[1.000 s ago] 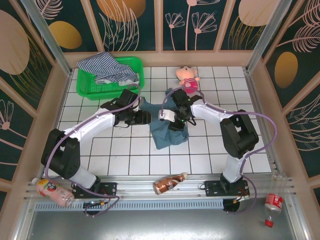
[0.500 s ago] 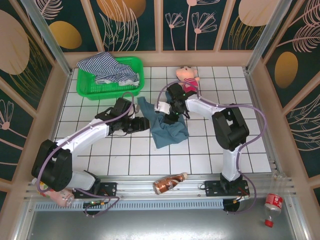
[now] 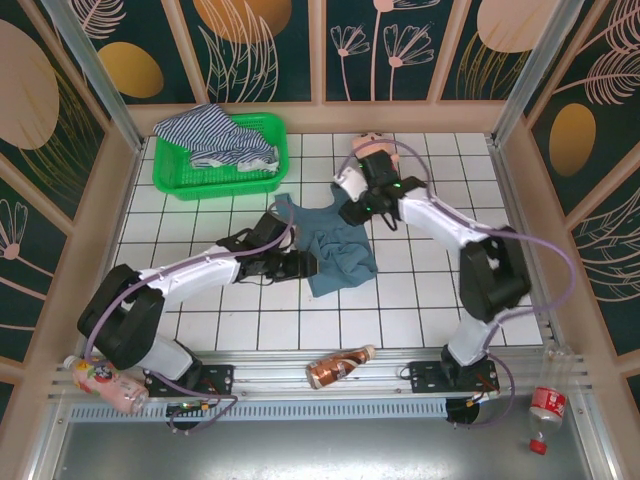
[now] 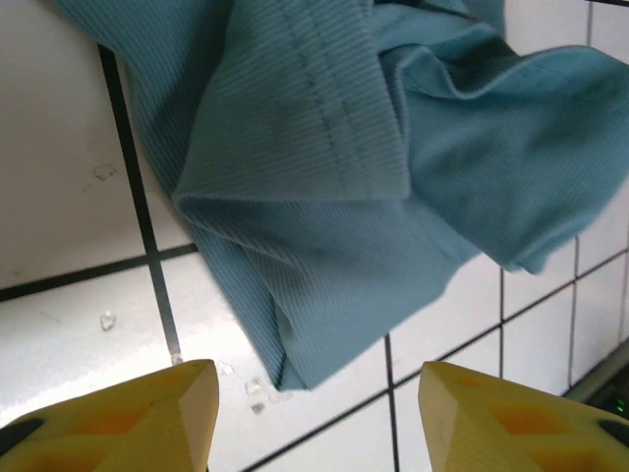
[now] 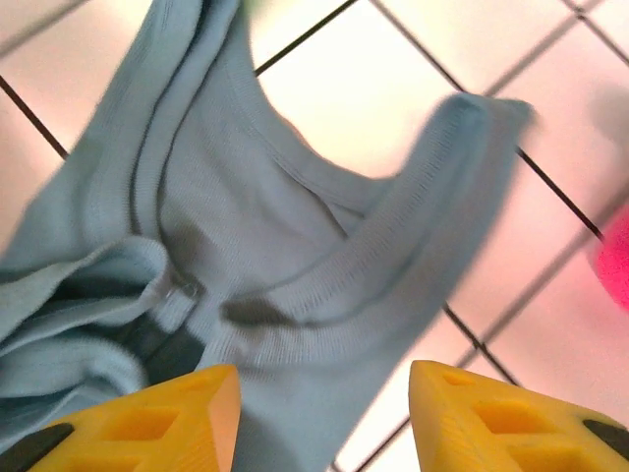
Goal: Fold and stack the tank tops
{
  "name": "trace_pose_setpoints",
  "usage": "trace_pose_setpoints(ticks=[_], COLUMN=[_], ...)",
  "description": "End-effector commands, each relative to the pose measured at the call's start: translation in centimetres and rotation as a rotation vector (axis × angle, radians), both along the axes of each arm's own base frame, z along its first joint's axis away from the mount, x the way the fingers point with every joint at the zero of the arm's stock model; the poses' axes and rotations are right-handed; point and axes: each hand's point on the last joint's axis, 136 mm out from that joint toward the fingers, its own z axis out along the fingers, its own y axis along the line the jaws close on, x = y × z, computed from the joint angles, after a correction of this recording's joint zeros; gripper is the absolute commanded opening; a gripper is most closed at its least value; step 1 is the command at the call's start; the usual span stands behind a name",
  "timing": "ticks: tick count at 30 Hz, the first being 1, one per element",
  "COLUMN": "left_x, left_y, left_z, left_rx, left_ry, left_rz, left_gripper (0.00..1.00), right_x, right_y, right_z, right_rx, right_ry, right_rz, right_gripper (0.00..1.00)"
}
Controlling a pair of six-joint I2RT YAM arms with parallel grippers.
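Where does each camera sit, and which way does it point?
Top external: high behind the arms, looking down on the table; both arms, left gripper, right gripper show.
Left wrist: on the left arm, looking down past its yellow fingers at the teal tank top's hem.
Right wrist: on the right arm, past its yellow fingers at that top's neckline.
All share that top.
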Motion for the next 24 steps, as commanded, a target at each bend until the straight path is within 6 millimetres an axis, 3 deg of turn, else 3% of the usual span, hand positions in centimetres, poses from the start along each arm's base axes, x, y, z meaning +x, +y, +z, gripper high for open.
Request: trace_pose_setpoints(ticks=[1, 4, 8, 13, 14, 18, 24], left_x=[3.0, 3.8, 4.5, 4.7, 4.7, 4.7, 5.3], left_y=[-0.6, -1.2, -2.6, -3.2, -3.2, -3.2, -2.0], left_z=[0.6, 0.7, 1.1, 0.6, -0.4, -1.9, -2.9], left_rx=[0.052, 0.090, 0.113, 0.194, 0.220, 0.302, 0.410], left_ry=[-0.123, -0.175, -0.208, -0.219, -0.203, -0.177, -0.167], left_rz=[-0.005, -0.062, -0.118, -0.148, -0.158, -0.186, -0.196], left_gripper=[0.54, 0.54, 0.55, 0.55, 0.55, 0.54, 0.46], right_x=[-3.9, -7.0, -9.8, -10.4, -10.4, -9.5, -9.0], right_y=[-2.0, -2.9, -2.3, -2.1, -2.0, -1.0, -1.2], right_z=[1.2, 1.1, -0.6, -3.7, -4.2, -4.9, -6.9], right_rx=[0.205, 0.318, 0.437, 0.400, 0.396, 0.426, 0.365], right_ry=[0.164, 0.266, 0.397, 0.473, 0.484, 0.497, 0.500], right_rz=[-0.288, -0.397, -0.455, -0.490, -0.492, -0.485, -0.503], right_gripper=[0.51, 0.51, 0.53, 0.54, 0.54, 0.54, 0.48])
